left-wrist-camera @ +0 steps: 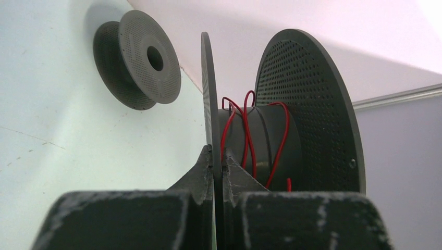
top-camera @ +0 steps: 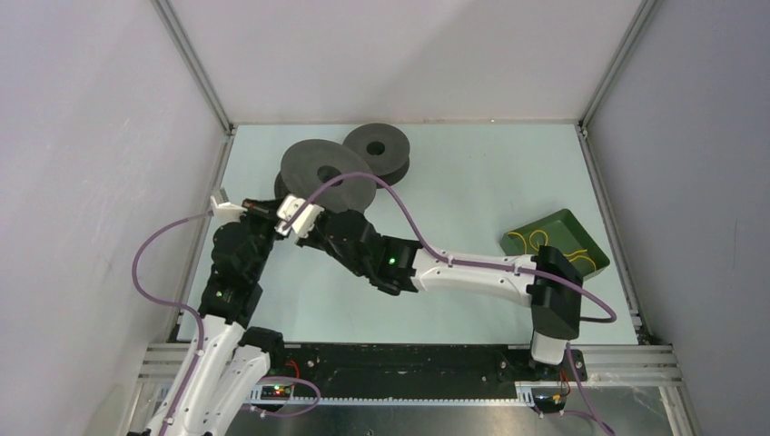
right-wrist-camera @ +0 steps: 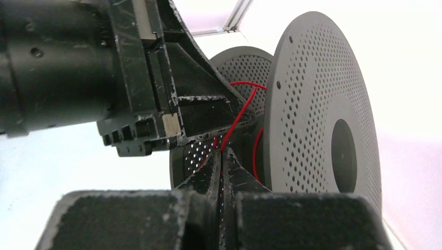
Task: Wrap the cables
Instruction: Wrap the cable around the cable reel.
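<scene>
2 spools (left-wrist-camera: pixel 138 60) (left-wrist-camera: pixel 312 104), 1 red cable (left-wrist-camera: pixel 246 136), 1 yellow cable (top-camera: pixel 519 240)

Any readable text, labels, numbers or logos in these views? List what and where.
No text can be read in any view.
Near spool and far spool: perforated grey flanges, no print.
Red cable: no marking.
Green tray: no label.
Circuit board at the left arm's base: too small to tell whether it carries any print.
</scene>
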